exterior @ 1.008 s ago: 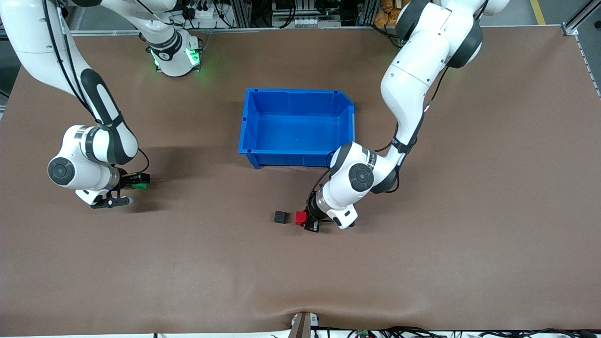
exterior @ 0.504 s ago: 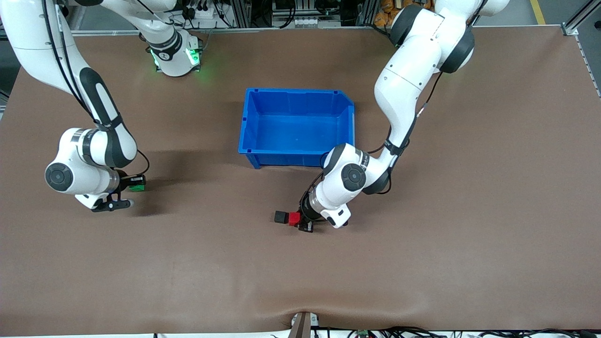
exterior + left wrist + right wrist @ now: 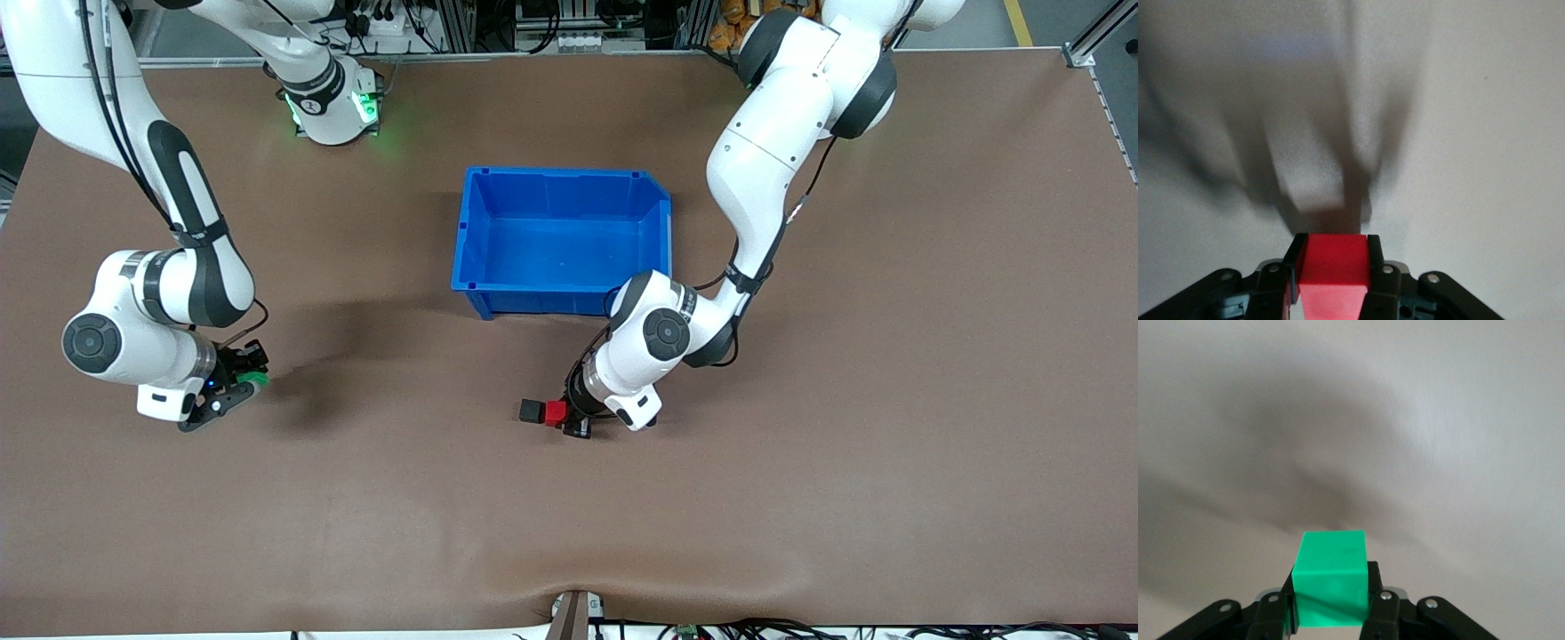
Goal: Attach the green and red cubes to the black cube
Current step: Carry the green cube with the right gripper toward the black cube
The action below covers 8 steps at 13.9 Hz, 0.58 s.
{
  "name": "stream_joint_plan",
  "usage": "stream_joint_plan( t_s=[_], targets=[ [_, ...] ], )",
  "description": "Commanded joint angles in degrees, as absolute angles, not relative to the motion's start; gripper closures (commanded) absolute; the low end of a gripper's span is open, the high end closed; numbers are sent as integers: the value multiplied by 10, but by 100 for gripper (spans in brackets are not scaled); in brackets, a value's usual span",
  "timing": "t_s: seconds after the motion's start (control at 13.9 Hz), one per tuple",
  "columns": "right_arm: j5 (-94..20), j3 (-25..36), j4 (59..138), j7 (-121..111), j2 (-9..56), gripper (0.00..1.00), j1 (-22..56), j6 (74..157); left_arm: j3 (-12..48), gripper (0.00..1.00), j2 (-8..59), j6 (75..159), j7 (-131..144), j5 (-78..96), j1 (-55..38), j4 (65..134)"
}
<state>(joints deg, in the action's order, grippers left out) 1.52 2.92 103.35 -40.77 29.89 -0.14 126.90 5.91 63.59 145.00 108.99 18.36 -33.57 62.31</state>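
Front view shows the black cube [image 3: 531, 410] on the desk [image 3: 800, 498] at the blue bin's [image 3: 560, 182] six o'clock, with the red cube [image 3: 556, 412] touching it at three o'clock, pinched in the left pincer [image 3: 572, 414], seemingly to join them. The right pincer [image 3: 242, 382] pinches the green cube [image 3: 252, 378] near the right arm's end of the desk, probably awaiting its turn. The wrist views show each cube squeezed between fingers [image 3: 1373, 257] [image 3: 1373, 583]; the black cube is hidden there.
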Motion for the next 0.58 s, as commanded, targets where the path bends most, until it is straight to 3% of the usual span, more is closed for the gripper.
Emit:
stream_joint_plan(
  t_s=[0.0,0.36,0.5],
  targets=[
    [22,30,991,-497,304,100,40,1258,54,100,656,1461,1098,194,-345,600],
    [22,30,834,-515,420,100,164,1256,50,100,657,1459,1093,194,-338,606],
    [18,29,781,-516,464,100,178,1256,47,100,658,1455,1093,192,-338,607]
  ],
)
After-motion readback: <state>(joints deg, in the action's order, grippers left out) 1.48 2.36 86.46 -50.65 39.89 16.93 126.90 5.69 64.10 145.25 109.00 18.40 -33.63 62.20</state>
